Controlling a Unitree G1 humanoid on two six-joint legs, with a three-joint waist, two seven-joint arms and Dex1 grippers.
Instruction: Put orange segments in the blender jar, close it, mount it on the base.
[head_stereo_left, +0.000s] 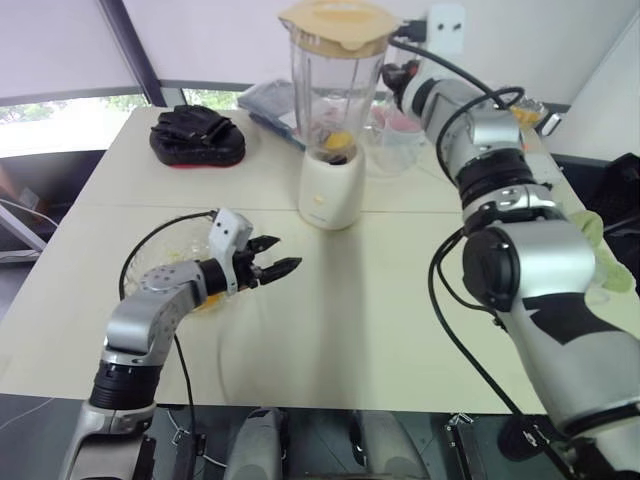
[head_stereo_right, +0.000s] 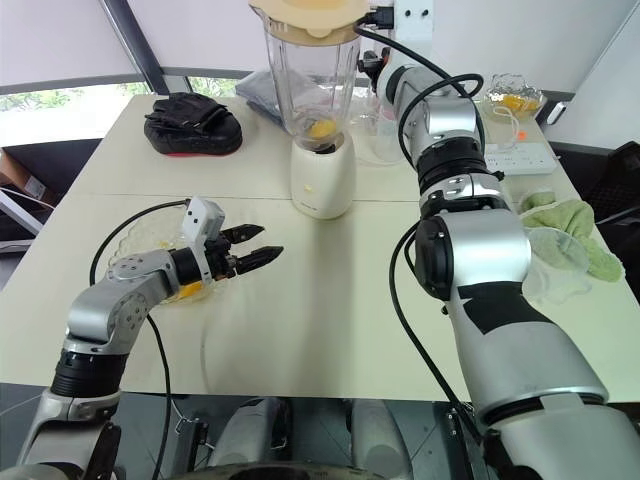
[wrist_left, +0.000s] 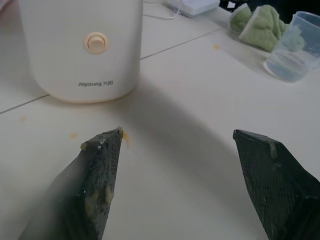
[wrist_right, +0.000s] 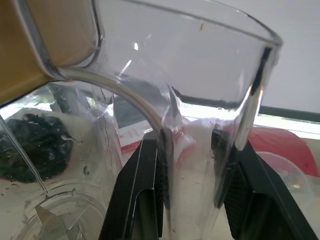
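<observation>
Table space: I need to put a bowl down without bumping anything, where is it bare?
Bare: the near table between left gripper and right arm, and beside the black glove. Crowded: behind the base, and the right edge with green cloth and cup.

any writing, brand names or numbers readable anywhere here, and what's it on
"Joyoung 7UB": small grey print on the front of the cream base, below its round button; the last characters are uncertain.
Red printing seen through the blender jar in the right wrist view: too blurred to read.
</observation>
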